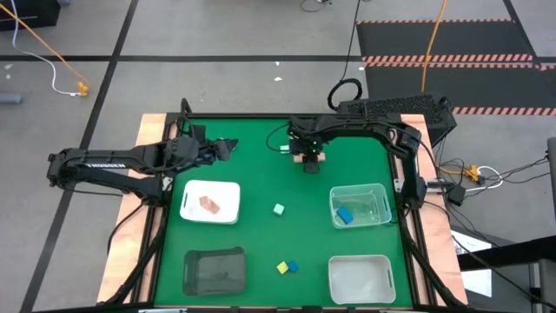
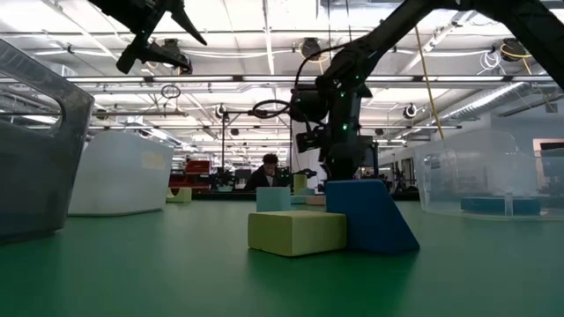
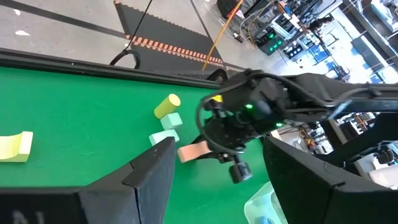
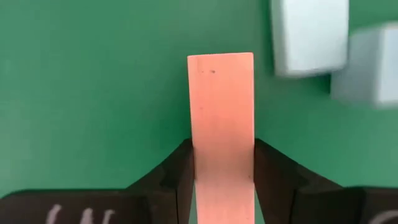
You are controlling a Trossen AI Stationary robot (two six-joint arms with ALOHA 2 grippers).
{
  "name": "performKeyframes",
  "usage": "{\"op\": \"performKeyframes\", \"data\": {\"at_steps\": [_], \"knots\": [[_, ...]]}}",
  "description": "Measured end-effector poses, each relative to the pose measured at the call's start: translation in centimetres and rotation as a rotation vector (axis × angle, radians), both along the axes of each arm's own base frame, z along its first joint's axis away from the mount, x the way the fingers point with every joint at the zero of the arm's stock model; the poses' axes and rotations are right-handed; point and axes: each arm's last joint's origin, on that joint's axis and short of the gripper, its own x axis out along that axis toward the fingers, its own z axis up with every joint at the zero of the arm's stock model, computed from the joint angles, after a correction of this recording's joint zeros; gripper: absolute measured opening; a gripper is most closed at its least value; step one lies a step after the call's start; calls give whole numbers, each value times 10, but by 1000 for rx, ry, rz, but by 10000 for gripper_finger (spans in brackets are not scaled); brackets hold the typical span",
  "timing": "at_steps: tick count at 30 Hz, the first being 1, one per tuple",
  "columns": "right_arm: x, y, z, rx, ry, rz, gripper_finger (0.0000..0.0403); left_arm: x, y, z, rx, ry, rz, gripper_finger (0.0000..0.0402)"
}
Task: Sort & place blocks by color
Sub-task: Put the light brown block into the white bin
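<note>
Counter (image 1: 261,174): green surface with a wooden edge, carrying trays, bins and scattered blocks.
Right gripper (image 1: 311,162): was down at the far middle of the counter, its fingers (image 4: 180,171) clenched on a salmon pink bar (image 4: 221,118), one finger against each long side.
Salmon pink bar: stuck out forward past the fingertips over the green surface; whether it touched the counter could not be told.
Pale mint blocks (image 4: 309,34): two lay just beside the held bar, close together.
Yellow block at the far edge (image 3: 166,106): a rounded piece next to those mint blocks, near the right gripper.
Left gripper (image 1: 228,148): hovered above the far left part of the counter, fingers (image 3: 149,180) released and holding nothing.
White tray (image 1: 191,209): left of centre, with one salmon pink block (image 1: 208,203) lying on it.
Dark tray (image 1: 193,271): near left corner; contents could not be told.
Clear bin, far one (image 1: 382,202): on the right side, with a blue block (image 1: 344,215) inside.
Clear bin, near one (image 1: 334,278): near right corner, just before the other bin.
Lone mint cube (image 1: 278,209): at the centre of the counter, apart from everything else.
Yellow and blue pair (image 1: 287,267): a yellow block (image 2: 295,232) touching a blue block (image 2: 370,216), between the dark tray and the near bin.
Person (image 2: 264,172): seen in the room beyond the counter.
</note>
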Motion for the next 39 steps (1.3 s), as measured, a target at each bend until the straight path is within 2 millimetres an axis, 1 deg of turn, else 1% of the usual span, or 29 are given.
{"op": "performKeyframes", "data": {"at_steps": [6,9,12,16,19,22,24,31,37,39], "knots": [[-4,7,49,-54,-156,-59,115,7,0,-6,-24,27,-30,244],[-1,15,77,-100,-310,-78,115,13,0,-12,-45,48,-45,244],[5,25,101,-134,-465,-81,115,22,1,-19,-61,70,-36,244],[17,41,119,-225,-607,-66,115,36,7,-23,-72,31,-40,243],[24,50,122,-254,-655,-28,115,47,14,-21,-90,-57,-90,244],[31,55,120,-252,-685,-16,115,55,20,-21,-101,-101,-123,244],[33,57,119,-239,-692,-28,115,58,23,-25,-104,-95,-115,244],[39,65,126,-236,-779,-30,115,67,32,-41,-158,-58,-75,244],[42,73,127,-229,-789,-2,115,78,39,-46,-176,-117,-67,243],[42,76,127,-227,-789,5,115,79,40,-47,-178,-122,-61,235]]}}
